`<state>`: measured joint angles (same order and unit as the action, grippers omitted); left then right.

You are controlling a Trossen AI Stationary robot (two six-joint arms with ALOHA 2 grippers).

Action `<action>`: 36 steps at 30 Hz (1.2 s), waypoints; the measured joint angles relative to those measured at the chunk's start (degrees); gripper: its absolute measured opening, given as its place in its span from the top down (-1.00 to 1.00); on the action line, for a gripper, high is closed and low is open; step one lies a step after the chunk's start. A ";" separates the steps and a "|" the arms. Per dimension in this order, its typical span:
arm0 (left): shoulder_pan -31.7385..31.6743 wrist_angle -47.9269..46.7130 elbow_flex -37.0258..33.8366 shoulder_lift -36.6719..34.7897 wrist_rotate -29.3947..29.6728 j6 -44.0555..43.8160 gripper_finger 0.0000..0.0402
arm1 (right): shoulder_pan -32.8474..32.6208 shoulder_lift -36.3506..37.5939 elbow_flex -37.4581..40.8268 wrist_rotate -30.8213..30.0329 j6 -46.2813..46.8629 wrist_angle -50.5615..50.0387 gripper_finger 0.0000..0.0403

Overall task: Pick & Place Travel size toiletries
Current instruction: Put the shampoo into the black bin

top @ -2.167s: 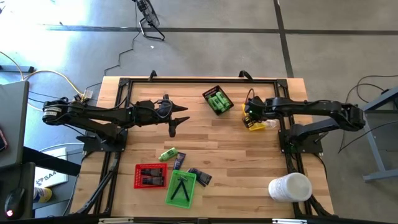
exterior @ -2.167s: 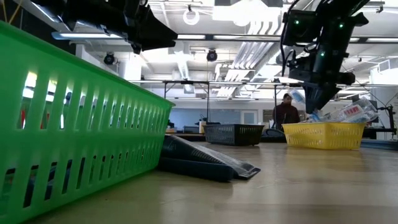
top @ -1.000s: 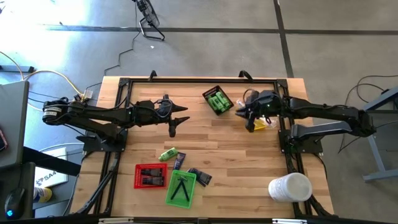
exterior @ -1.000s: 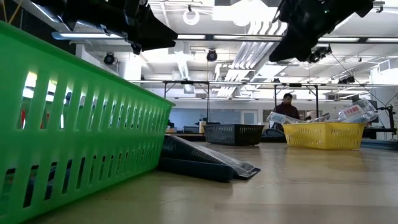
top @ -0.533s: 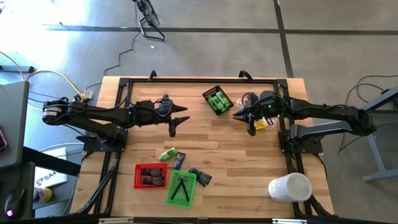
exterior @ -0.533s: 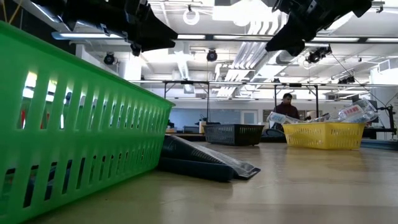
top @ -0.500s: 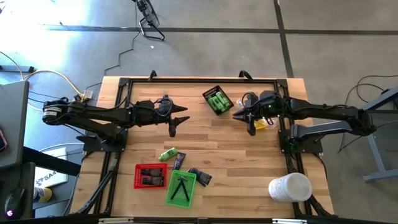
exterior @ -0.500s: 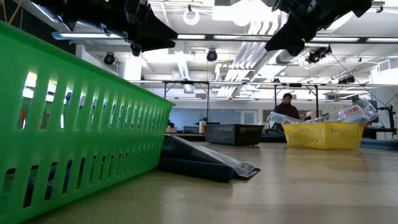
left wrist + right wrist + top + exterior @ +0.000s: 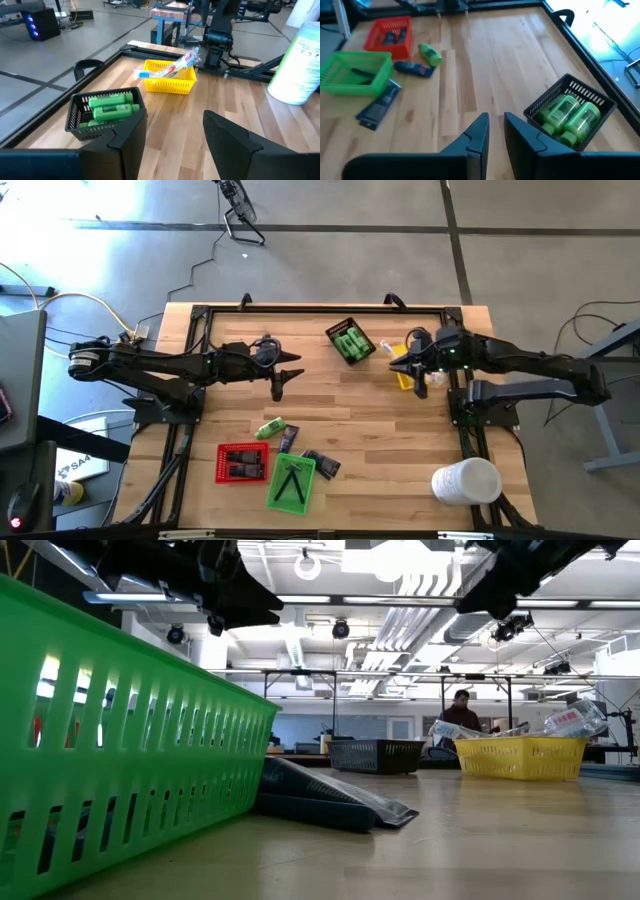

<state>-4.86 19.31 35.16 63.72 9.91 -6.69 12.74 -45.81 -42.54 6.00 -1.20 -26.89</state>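
A loose bright green bottle [image 9: 269, 428] [image 9: 430, 53] lies on its side on the table. Beside it lie dark flat packets [image 9: 288, 439] [image 9: 320, 463] [image 9: 415, 69] [image 9: 330, 802]. More green bottles fill the black tray [image 9: 350, 341] [image 9: 570, 112] [image 9: 105, 110]. Clear-wrapped sticks lie in the yellow tray [image 9: 408, 378] [image 9: 170, 77]. My right gripper [image 9: 394, 365] [image 9: 496, 120] hovers between the black and yellow trays, its fingers a narrow gap apart and holding nothing. My left gripper [image 9: 279, 386] [image 9: 172, 135] hangs partly open over mid-table, holding nothing.
A red tray [image 9: 241, 462] and a green tray [image 9: 291, 481] [image 9: 120, 730] with thin dark pieces stand near the table's near edge. A big white cylinder [image 9: 466, 481] [image 9: 300, 60] stands at the near right corner. Bare wood lies between the arms. A person shows far behind in the low view.
My right gripper, which had been low at the yellow tray, has risen clear. It swung slightly toward the table's left, then drew back toward the right edge. The sticks stay in the yellow tray.
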 joint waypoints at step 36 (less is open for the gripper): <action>22.83 -44.81 17.72 6.14 15.29 -34.39 0.38 | 0.00 2.44 13.49 -8.89 5.53 28.09 0.75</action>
<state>17.97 -25.51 52.88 69.86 25.21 -41.08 12.73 -43.37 -29.06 -2.90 4.33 1.19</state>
